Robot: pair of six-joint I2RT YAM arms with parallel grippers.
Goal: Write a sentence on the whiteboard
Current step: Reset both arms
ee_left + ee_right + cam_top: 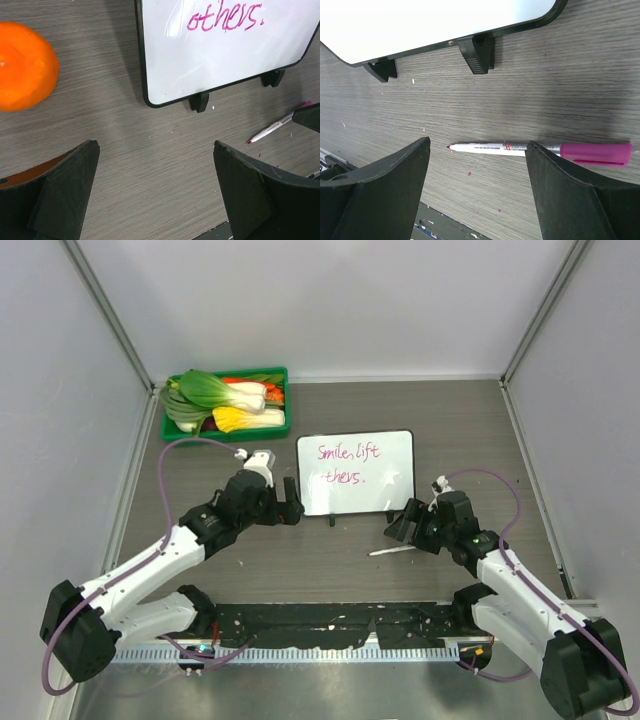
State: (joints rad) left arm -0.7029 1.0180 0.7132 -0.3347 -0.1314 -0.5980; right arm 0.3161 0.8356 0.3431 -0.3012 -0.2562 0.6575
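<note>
- The whiteboard (355, 472) stands on its two little feet about mid-tabletop, tilted back. The sentence (345, 465) is on it in magenta script, two lines reading roughly "Smile, lift / others." By the look of it, the writing itself is done.
- The right pincer (476, 150) hangs low, just off the whiteboard's near-right corner. Its jaws are spread wide and grip nothing — the marker (535, 148) lies flat on the tabletop between them.
- Main risk: the marker's tip is bare. A jaw dragging sideways as the arm lifts away could roll it and streak the wood; small pink specks (469, 174) already dot the grain beside the tip.
- Second risk: the whiteboard's feet (477, 52) are close beyond the right pincer. An upward or forward swing that clips the frame could tip the whiteboard or slide it, and a finger brushing the glossy face would smear the fresh ink.
- The left pincer (155, 147) hovers off the whiteboard's near-left corner, jaws fully apart and empty — the same clipping hazard applies on that side.
- An orange (22, 65) sits left of the whiteboard's near-left corner, close to the left pincer; a nudge would send it rolling.
- A green tray (285, 405) of vegetables lies beyond the whiteboard's far-left corner, apart from both arms and blocking nothing.
</note>
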